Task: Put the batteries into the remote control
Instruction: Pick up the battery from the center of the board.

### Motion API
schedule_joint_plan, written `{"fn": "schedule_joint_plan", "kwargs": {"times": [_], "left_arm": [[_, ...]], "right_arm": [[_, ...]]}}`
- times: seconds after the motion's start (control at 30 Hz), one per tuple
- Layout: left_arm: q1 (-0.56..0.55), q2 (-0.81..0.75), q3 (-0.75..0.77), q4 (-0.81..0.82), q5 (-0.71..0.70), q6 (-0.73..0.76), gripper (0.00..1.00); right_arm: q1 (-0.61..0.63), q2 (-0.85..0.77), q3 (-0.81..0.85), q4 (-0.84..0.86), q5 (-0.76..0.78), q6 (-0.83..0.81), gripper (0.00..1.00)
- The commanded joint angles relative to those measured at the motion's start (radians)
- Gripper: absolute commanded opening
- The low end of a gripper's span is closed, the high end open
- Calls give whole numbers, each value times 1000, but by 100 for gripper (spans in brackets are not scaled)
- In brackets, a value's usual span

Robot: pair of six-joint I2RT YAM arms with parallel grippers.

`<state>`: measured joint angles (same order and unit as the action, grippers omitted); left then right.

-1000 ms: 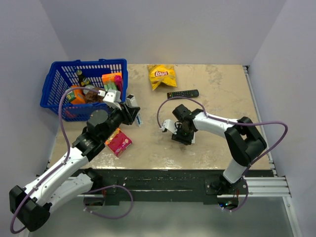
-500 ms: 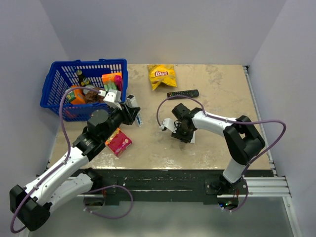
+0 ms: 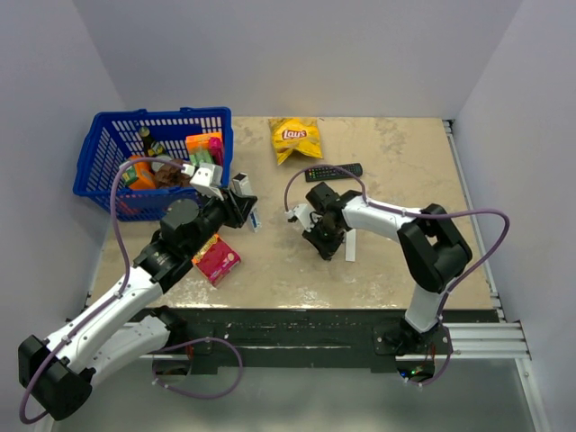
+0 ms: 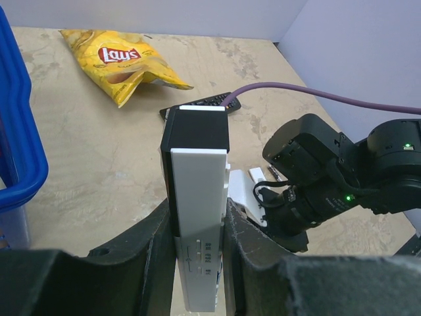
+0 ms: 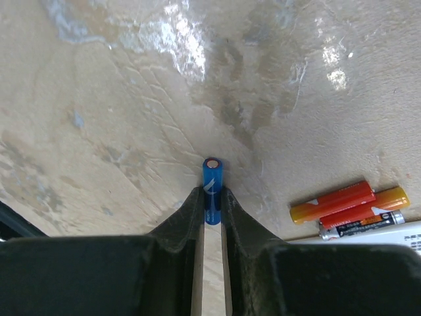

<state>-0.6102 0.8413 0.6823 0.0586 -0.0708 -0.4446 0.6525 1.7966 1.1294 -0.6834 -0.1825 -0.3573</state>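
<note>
The worktop point(image 3: 396, 162) is beige, mottled with darker brown blotches and pale glare. The remote point(image 4: 196, 197) is white with a black block at one end. It sits in the black left claw point(image 4: 197, 263). The battery point(image 5: 212, 181) in the black right claw point(image 5: 210, 201) is blue with a small white mark and a pale tip. Two more batteries point(image 5: 342, 201) run from red to orange-yellow. A third battery point(image 5: 358, 226) is black with orange. The basket point(image 3: 162, 115) is blue. The chip bag point(image 3: 295, 138) is yellow with a red logo. The second remote point(image 3: 333, 171) is black, the box point(image 3: 216, 258) pink and the cable point(image 4: 342, 97) purple.
</note>
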Motion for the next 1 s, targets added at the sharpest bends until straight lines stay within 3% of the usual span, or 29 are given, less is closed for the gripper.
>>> {"fn": "schedule_joint_plan", "kwargs": {"times": [0.0,0.23,0.87,0.97], "left_arm": [[-3,-2,33,63,12,-8,0],[-2,-7,33,64,8,-9,0],[-3,5,31,72,17,-13,0],[-2,4,30,73,20,-17,0]], "right_arm": [[25,24,20,56,0,165,15],[58,30,29,1,107,236,29],[108,49,-29,-48,161,218,28],[110,37,-39,-47,150,221,24]]}}
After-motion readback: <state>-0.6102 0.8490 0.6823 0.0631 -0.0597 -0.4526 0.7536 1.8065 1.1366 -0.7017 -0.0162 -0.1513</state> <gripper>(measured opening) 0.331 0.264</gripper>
